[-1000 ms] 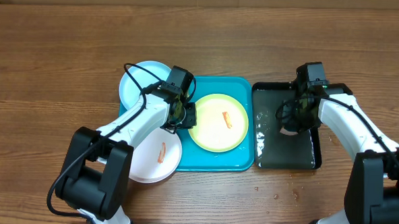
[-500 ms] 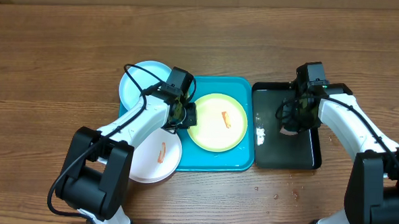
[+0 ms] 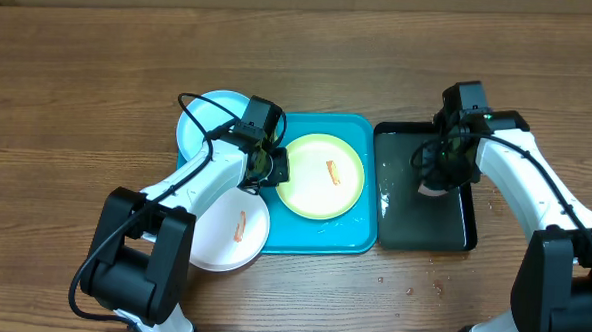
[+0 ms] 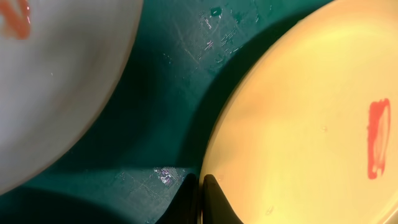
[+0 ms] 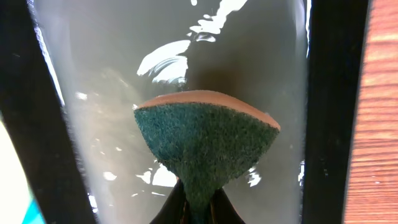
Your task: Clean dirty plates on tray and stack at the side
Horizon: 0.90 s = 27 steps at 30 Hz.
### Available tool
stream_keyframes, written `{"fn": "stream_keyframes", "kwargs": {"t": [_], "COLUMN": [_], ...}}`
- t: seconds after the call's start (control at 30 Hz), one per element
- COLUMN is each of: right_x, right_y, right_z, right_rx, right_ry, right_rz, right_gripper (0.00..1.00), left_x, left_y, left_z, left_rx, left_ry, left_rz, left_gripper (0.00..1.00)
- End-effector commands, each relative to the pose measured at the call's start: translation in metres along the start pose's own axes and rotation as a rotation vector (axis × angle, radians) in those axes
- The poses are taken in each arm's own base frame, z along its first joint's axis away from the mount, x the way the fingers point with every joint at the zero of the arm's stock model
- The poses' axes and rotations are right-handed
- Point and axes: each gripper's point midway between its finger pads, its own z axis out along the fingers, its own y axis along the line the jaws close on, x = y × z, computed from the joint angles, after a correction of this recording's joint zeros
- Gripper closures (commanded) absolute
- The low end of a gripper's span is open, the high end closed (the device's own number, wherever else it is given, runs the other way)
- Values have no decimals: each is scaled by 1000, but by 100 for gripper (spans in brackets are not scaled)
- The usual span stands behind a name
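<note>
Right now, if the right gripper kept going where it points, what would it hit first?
Probably the water in the black tray. The right gripper is shut on the sponge, which leads the way; the gap is unclear.

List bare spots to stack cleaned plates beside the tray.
Bare table left of the light blue plate and white plate, and behind the tray. Crowded: its left edge, those plates plus left gripper; black tray close on its right.
</note>
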Motion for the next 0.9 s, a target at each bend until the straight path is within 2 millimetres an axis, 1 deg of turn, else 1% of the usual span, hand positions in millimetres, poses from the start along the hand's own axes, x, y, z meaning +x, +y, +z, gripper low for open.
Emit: {"fn": "stream_keyframes", "kwargs": {"t": [0.0,0.27,0.37,0.43,0.5,0.67,0.73,0.77,0.87], "right_x": [-2,15,16,13,5,-13,-19,-22,-23], "right_y": [2,-2,-1,2,4,10,21,30,58], "right_z": [-5,17,16,5,-11,-59,-72,-77,-81], "right_rx": [-2,4,-3,-12,-12,-21,-62,-93,-185], "right_ry": [-4,28,33,38,36,12,-5,-14,-28], "right_rz": [-10,29,28,28,24,22,5,-5,-45], "right_gripper": [96,96,96,96,96,96,96,96,96], "left_x": [2,2,2,2,3,2,2,2,2], "left_y": [3,2,2,2,2,2,2,2,2], "left_z": [5,5,5,5,5,5,5,5,5], "left_rx": [-2,-1,2,1,0,1,1,1,1], "left_ry": [10,9,10,13,14,12,12,12,12], "left_rz": [-5,-4,-4,-4,-4,-4,-4,-4,-4], "left_gripper": [96,96,96,96,96,96,96,96,96]}}
